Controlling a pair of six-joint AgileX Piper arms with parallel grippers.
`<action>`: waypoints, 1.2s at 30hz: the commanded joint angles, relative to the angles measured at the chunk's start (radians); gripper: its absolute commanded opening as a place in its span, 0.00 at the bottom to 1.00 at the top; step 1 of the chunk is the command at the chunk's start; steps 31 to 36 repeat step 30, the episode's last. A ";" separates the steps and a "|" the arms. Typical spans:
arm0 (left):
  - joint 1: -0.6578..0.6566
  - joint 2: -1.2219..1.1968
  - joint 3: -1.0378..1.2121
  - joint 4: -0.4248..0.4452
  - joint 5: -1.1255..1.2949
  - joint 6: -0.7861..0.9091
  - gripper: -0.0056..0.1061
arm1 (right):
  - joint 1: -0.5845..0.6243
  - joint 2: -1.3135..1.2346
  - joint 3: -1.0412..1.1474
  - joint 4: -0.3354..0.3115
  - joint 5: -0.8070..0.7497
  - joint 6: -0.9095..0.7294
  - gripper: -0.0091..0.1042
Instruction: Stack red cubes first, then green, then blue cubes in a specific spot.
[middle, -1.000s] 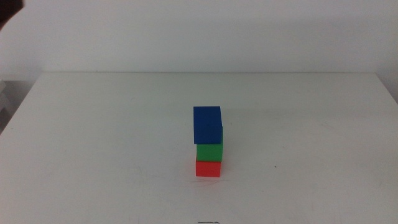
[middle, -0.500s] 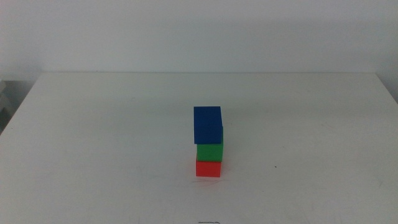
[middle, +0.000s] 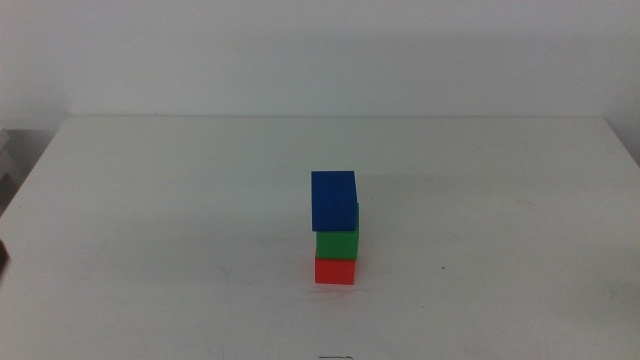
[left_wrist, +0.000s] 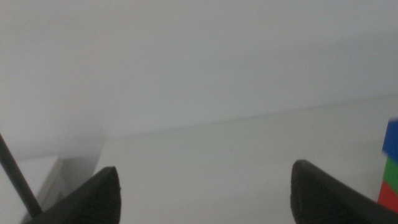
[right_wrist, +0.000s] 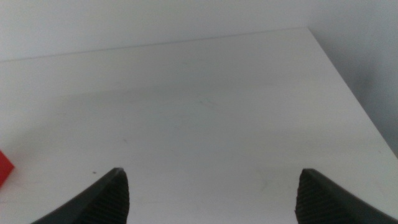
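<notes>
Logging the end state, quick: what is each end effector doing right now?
Left end effector: open, holding nothing, off to the table's side.
Right end effector: open, holding nothing, over bare table.

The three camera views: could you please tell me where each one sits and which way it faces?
Middle view: looks forward and down over the table at the blue cube, green cube and red cube stack; neither arm clearly visible.
Left wrist view: facing the wall and far table, the stack at the right edge; open left gripper.
Right wrist view: over bare table; open right gripper.
Shared: all show the red cube.
</notes>
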 joint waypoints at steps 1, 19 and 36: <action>-0.001 -0.032 0.050 -0.012 -0.117 -0.005 0.89 | -0.021 -0.069 0.033 -0.010 -0.083 -0.009 0.83; -0.001 -0.208 0.367 -0.016 -0.164 -0.005 0.89 | -0.109 -0.284 0.204 -0.035 -0.103 -0.009 0.83; -0.001 -0.206 0.410 -0.016 -0.205 -0.005 0.89 | -0.109 -0.284 0.204 -0.035 -0.101 -0.009 0.83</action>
